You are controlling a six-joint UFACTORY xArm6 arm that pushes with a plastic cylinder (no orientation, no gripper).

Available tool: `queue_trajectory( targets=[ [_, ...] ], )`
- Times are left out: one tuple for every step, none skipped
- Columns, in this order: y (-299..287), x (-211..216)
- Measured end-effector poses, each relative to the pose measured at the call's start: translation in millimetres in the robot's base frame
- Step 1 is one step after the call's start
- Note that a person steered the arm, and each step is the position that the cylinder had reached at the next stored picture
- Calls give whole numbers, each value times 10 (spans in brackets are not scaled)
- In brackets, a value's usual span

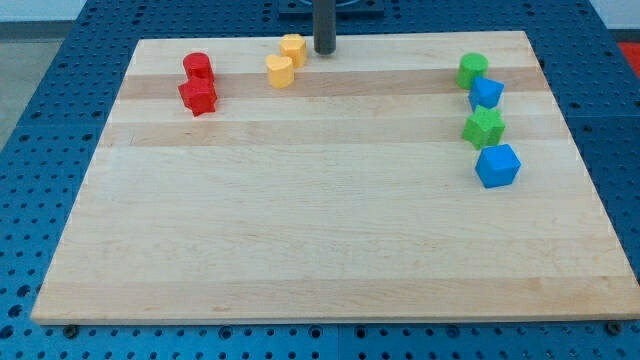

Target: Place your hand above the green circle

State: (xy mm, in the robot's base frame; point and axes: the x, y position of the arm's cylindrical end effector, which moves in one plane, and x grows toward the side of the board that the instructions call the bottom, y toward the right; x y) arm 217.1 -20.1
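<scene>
My tip (325,51) rests near the view's top edge of the bench (320,220), a little left of centre. The rod rises straight out of the top of the picture. There is no claw on this arm, only the rod, so nothing stands apart or together.

The green circle (473,70) sits far off at the view's upper right, well apart from my tip. It heads a column of four blocks running down the right side. Just below it, touching or nearly so, is a blue block (486,94) of uncertain shape. Below that lies a green star (484,128), and at the bottom of the column a blue cube (497,166), the largest-looking of the four.

Just left of my tip are two yellow blocks. The upper yellow block (293,48) is just beside the tip; whether it touches cannot be told. The lower yellow block (280,71) sits down and to the left, against the first.

Further left, near the bench's upper left corner, a red cylinder (197,67) stands above a red star (198,97), the two touching.

The bench between my tip and the green circle is bare wood; no block lies along that stretch. The yellow and red blocks are all on the far side of the tip from the circle.
</scene>
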Motion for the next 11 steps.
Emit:
queue_trajectory(
  targets=[
    [-200, 0],
    [-294, -1],
    [-281, -69],
    [-281, -151],
    [-28, -63],
    [420, -189],
    [705, -233],
    [1475, -244],
    [2015, -206],
    [2236, 169],
    [2463, 229]
  ],
)
